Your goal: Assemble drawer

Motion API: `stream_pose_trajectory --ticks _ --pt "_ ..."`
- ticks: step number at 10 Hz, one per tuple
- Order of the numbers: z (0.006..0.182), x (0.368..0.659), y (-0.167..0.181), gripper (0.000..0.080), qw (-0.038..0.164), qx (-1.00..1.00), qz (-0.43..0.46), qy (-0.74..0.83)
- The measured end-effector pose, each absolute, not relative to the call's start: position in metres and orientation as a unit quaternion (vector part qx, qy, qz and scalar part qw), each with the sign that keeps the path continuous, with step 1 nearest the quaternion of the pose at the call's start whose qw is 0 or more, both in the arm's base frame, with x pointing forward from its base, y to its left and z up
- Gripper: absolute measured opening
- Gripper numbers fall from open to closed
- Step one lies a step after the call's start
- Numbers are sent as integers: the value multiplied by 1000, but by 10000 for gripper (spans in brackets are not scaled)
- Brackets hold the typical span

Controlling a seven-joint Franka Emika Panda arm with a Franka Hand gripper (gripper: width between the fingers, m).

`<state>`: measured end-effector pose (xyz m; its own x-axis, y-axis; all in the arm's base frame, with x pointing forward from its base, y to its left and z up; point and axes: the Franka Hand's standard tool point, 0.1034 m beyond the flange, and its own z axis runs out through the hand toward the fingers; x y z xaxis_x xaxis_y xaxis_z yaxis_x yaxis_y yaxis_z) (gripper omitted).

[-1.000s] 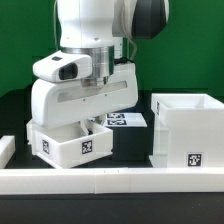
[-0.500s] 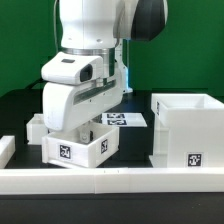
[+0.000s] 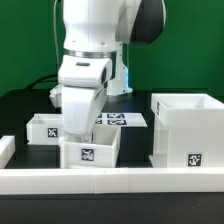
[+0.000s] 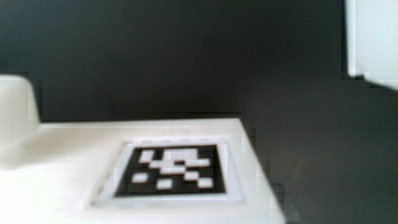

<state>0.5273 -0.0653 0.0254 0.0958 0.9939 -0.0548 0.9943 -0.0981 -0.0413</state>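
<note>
The Panda arm [image 3: 92, 45] stands low over the black counter [image 3: 20, 105], its wrist directly above a small open drawer tray [image 3: 90, 151] near the front of the scene. The large open-topped drawer case [image 3: 186, 128] sits toward the exterior view's right of that tray, near it but apart, with bare counter between them. Any move to mate the two would probably run that way. The tray's long side lies roughly across the exterior view, tagged face forward. A second tray [image 3: 42, 128] rests just behind it toward the exterior view's left. The marker board [image 3: 128, 120] lies flat behind the arm, out of the path. A long white rail [image 3: 110, 180] borders the front edge, close to the tray. The fingers reach down at the tray, and they grip it. The wrist view shows a tagged white face close below.
</note>
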Motion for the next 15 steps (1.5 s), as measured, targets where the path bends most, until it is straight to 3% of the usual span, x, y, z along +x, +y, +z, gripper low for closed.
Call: stream_pose_trajectory --ticks 3,9,13,15 --pt "25 527 -67 42 3 743 -35 669" --pt "18 536 -34 42 -6 746 -38 665" --pt "12 534 -40 42 -1 741 -32 671" --pt "13 538 -26 42 1 734 -27 678"
